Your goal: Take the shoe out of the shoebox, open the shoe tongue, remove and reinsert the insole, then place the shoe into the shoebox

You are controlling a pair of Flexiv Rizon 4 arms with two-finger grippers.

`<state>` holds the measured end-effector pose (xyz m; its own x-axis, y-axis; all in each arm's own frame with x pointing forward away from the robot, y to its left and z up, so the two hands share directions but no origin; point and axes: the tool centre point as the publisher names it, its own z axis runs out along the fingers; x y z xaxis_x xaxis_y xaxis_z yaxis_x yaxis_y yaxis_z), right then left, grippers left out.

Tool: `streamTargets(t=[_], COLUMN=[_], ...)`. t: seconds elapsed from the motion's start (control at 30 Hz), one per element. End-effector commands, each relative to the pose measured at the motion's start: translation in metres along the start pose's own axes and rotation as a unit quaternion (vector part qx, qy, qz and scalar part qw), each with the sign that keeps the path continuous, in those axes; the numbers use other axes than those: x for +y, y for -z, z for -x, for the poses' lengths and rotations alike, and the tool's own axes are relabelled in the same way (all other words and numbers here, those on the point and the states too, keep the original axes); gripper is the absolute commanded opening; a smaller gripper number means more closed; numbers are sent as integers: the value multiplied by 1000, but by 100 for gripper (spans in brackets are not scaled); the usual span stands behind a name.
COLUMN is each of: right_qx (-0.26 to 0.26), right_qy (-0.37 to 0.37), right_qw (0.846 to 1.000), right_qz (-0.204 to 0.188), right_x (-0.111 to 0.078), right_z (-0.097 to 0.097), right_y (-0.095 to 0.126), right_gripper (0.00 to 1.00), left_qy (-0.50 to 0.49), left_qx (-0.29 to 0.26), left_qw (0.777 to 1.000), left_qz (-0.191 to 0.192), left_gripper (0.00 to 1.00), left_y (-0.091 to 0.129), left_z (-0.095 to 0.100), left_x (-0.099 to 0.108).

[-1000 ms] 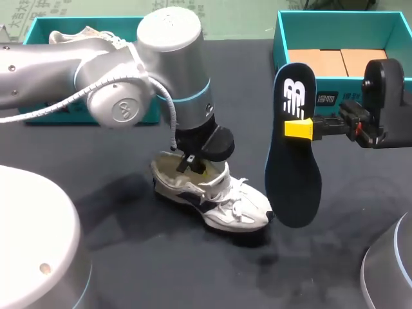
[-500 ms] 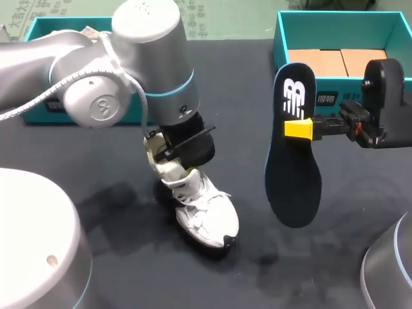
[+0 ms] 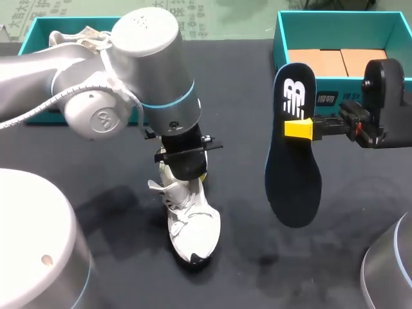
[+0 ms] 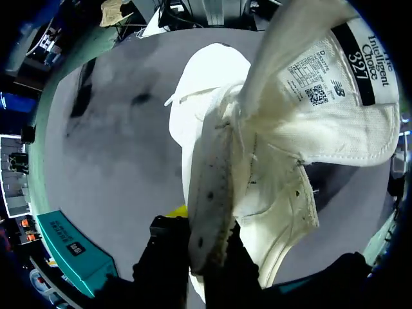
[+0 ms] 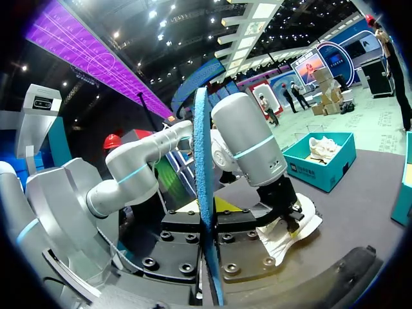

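The left gripper (image 4: 203, 233) is closed on the shoe (image 3: 190, 224). The collar wall at the side of the opening runs up between its two dark fingers and is pinched from both sides, with a yellow tip (image 4: 177, 210) showing just beside the wall. Ahead of these jaws the tongue (image 4: 322, 90) is folded out and away from the opening, its label side turned toward the wrist. The white upper stretches on past the fingers toward the toe. In the head view the shoe slopes down from the jaws, heel up, and its black-tipped toe appears to rest on the dark table (image 3: 335, 257).

The right gripper (image 5: 207, 215) is closed to a narrow gap on the insole (image 3: 293, 180), one finger against each flat face at about mid-length. From the wrist the insole stands upright and edge-on between the jaws, a thin blue strip. In the head view it is held clear of the table, logo end up and toe end down, well apart from the shoe and the left jaws.

Farther off, behind the right jaws, the open teal shoebox (image 3: 341, 87) sits at the table's far side with cardboard (image 3: 338, 61) inside. Behind the left arm (image 3: 148, 84), a second box (image 3: 40, 31) holds the other shoe (image 3: 71, 35).
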<state>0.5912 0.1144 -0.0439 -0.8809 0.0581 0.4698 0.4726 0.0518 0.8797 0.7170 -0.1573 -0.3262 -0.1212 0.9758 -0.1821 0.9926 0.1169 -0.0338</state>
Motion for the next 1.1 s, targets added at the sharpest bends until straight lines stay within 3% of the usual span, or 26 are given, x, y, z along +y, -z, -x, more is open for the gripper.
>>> streamTargets(t=[0.03,0.33,0.67,1.1], right_qx=[-4,-4,-4,-4], right_qy=[0,0,0,0], right_qw=[1000,1000,1000,1000], right_qz=[3,3,3,3], right_x=[-3,-3,-3,-3], right_z=[-4,-4,-4,-4], right_y=[1,1,1,1], right_gripper=[0,0,0,0], left_qy=[-5,-17,-40,-54], left_qx=[6,8,20,45], left_qw=[1000,1000,999,997], left_qz=[-12,-17,-21,-29], left_gripper=[0,0,0,0], left_y=[-7,-15,-35,-65], left_z=[10,20,27,35], left_x=[8,3,-19,-19])
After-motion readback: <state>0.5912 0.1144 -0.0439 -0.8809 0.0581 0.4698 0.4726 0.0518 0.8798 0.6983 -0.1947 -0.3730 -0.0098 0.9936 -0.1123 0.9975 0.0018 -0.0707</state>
